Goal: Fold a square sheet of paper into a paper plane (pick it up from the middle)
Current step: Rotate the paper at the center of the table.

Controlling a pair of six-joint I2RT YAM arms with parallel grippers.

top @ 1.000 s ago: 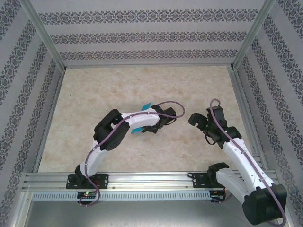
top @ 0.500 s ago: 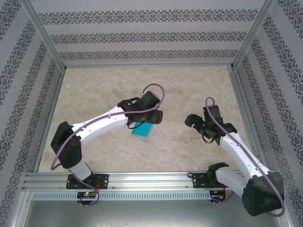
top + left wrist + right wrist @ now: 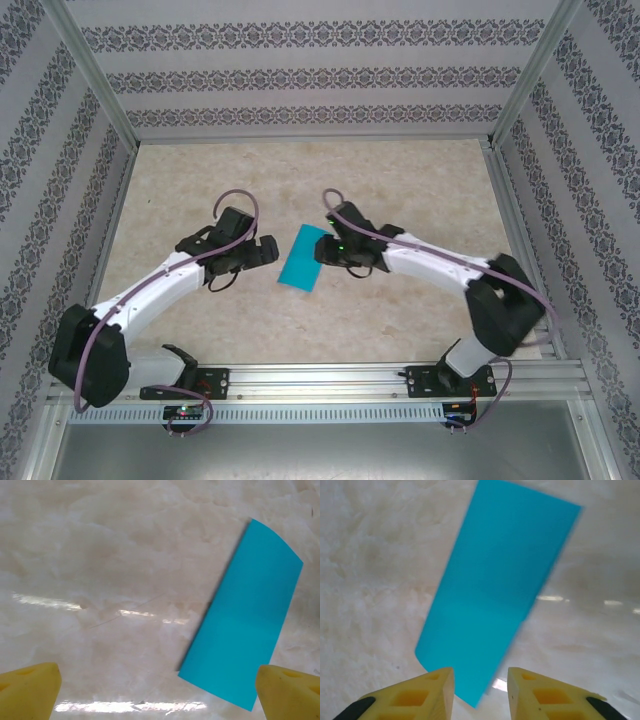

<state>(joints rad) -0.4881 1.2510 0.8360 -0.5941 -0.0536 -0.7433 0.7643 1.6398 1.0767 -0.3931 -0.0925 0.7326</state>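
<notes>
Folded paper (image 3: 303, 258), a long teal rectangle, flat on the marbled worktop (image 3: 420, 190) near its middle, between the two arms. Left gripper (image 3: 270, 249) just beside the paper's left long edge, spread wide: in the left wrist view, yellow fingertips (image 3: 30, 690) at opposite bottom corners, paper toward the right-hand one. Right gripper (image 3: 319, 249) at the paper's right edge, set narrow with a small gap showing. In the right wrist view, paper's near corner inside that gap. Not pinched: the gripper is still above the paper.
</notes>
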